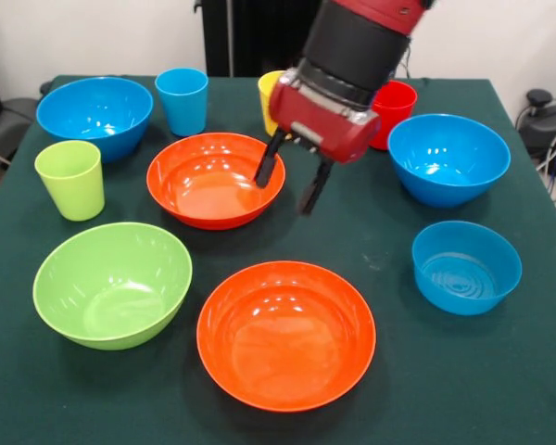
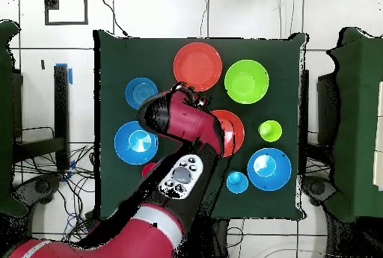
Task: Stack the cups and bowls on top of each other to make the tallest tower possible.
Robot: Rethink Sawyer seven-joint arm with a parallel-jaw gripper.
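Near orange bowl: empty, upright, at table's front edge; green bowl beside it, empty
Far orange bowl: empty, glossy
Gripper: fingers apart, holding nothing, over cloth between orange bowls, by near one's rim
Tower: none stood; cups, bowls lay separate

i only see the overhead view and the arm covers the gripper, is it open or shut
Observer: Open. The gripper has both fingers spread and holds nothing.
Operator: where is it over the table
Observer: It sits over the cloth between the two orange bowls, by the near one's rim. In the front view one finger shows against the far bowl's inside and the other over the cloth just outside the rim. I cannot tell how high it is above the cloth.
Operator: anything else hidden under the arm
Observer: Yes, a yellow cup stands upright behind the gripper, half covered by it.
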